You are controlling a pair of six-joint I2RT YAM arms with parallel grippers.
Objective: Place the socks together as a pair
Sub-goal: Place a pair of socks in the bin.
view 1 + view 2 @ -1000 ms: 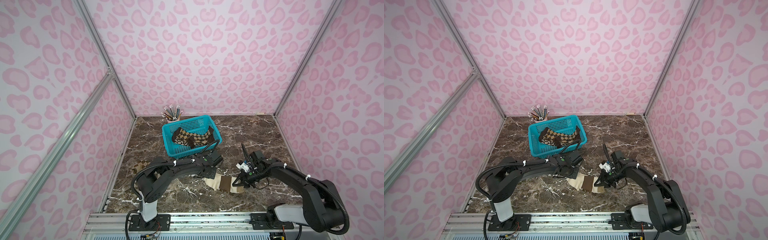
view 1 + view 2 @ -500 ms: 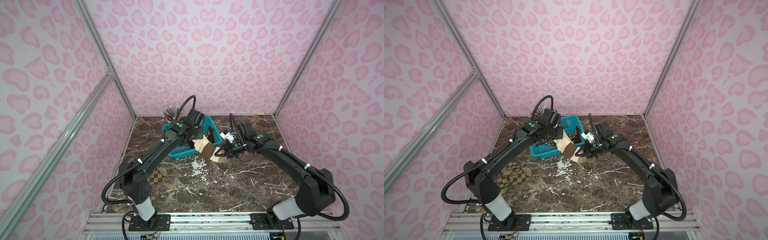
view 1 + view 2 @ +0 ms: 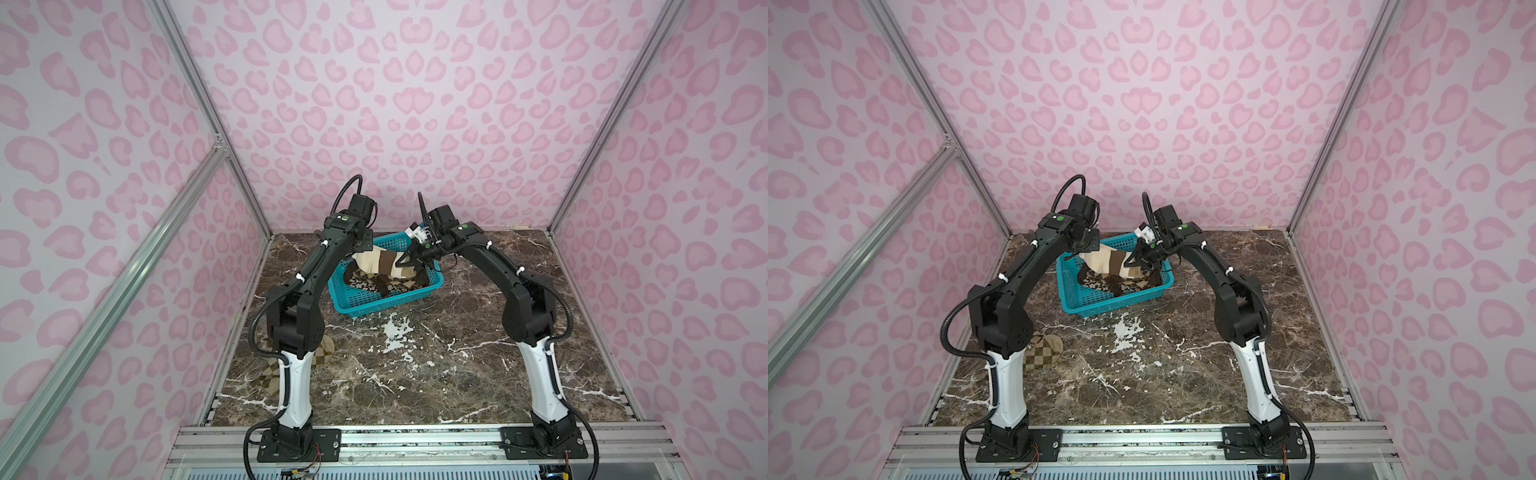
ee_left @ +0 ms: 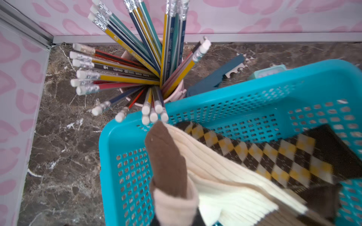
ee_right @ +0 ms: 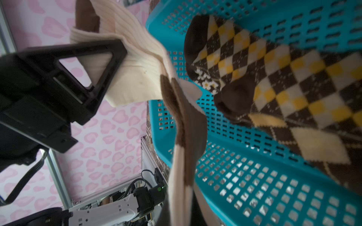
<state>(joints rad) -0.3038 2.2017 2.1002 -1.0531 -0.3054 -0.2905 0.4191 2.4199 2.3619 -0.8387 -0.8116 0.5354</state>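
**Walls** [image 3: 407, 104]: three panels, pale lilac with a pink blotch print, stood behind and to either side of the left gripper [image 3: 360, 252] and right gripper [image 3: 402, 262].

**Frame:** aluminium corner posts [image 3: 615, 116]. One slanted brace [image 3: 124, 282] crossed the panel outward of the left gripper.

**Floor** [image 3: 415, 374]: dark brown marble, white-veined. A white scuffed patch [image 3: 392, 332] lay between the grippers and the slotted aluminium rail [image 3: 415, 440].

**Light:** was even, with soft shadows.

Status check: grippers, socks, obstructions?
Left gripper and right gripper both shut on the cream socks, slung between them over the basket. Argyle socks lie inside. Pencils crowd the basket's back corner.
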